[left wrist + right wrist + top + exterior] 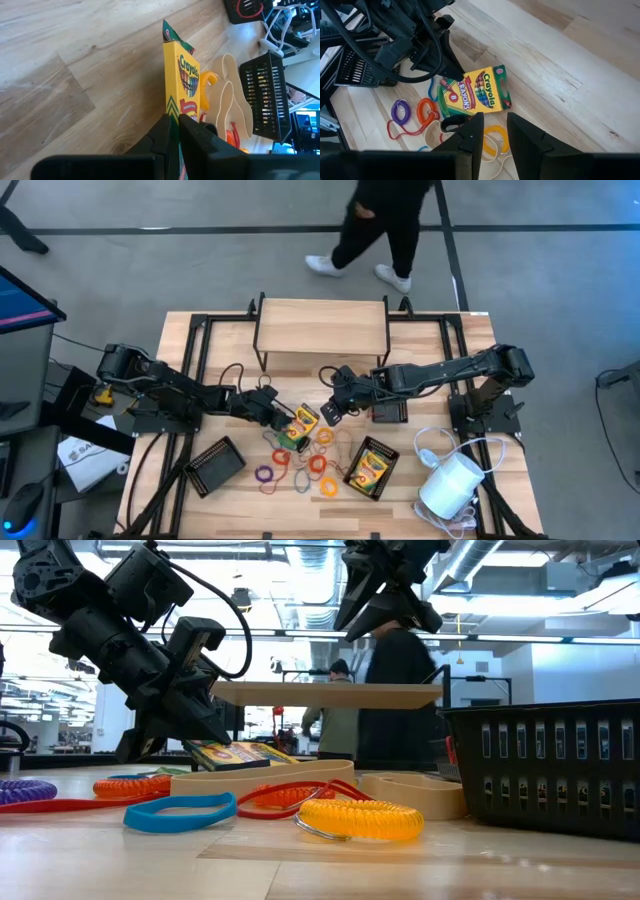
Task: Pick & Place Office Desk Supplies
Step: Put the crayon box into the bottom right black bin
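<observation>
A small crayon box [303, 423] on the counter [420, 340] is pinched by the left claw [281, 420]. Coloured loops [318, 465] are scattered just beside it; the right claw [330, 412], slightly parted, is held empty above it.

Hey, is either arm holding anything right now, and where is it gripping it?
The left end effector is shut on the crayon box, pinching its near end. The right end effector hovers above, holding nothing.

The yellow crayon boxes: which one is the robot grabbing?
The smaller yellow-and-green cardboard crayon box mid-table, pinched by the left gripper. The bigger crayon box lies untouched near the white cylinder.
</observation>
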Motion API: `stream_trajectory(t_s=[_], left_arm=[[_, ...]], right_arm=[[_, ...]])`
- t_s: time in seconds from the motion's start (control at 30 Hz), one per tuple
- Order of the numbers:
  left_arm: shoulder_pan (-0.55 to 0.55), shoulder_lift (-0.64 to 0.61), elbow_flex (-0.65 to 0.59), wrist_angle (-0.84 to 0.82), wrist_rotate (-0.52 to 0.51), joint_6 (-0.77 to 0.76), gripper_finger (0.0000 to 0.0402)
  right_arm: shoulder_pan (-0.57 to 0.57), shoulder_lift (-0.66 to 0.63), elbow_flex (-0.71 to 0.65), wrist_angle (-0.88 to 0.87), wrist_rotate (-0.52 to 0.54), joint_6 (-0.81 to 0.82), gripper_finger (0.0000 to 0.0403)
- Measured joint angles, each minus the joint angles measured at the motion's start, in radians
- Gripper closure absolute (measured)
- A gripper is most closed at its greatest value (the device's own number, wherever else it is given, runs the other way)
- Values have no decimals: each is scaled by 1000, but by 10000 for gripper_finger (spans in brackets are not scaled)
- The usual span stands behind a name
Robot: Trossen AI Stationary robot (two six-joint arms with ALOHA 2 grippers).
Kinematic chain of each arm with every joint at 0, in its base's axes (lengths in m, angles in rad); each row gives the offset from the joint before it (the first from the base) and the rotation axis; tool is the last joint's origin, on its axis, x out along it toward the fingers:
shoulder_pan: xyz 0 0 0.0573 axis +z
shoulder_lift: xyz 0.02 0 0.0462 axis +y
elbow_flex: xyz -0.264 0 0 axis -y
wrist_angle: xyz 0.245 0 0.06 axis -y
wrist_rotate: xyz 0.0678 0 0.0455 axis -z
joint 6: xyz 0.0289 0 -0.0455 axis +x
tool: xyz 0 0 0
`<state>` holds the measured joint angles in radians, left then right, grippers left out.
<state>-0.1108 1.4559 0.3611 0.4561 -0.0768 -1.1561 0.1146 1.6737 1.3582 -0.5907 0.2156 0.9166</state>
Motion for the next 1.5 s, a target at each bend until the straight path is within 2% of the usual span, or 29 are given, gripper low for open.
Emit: stream_trajectory(t_s=[0.83,1.2,1.37,1.5], left_arm=[[25,-14,2,100,-10,0,376],[67,-131,1,122,-12,23,376],[52,-170,3,194,-25,23,376],[27,-175,51,216,-35,18,378]], right_arm=[[-23,-37,0,-29,21,21,319],[-33,-71,-2,-65,31,3,319],[-31,-91,0,-49,48,0,319],[-31,-122,0,-50,53,-4,319]])
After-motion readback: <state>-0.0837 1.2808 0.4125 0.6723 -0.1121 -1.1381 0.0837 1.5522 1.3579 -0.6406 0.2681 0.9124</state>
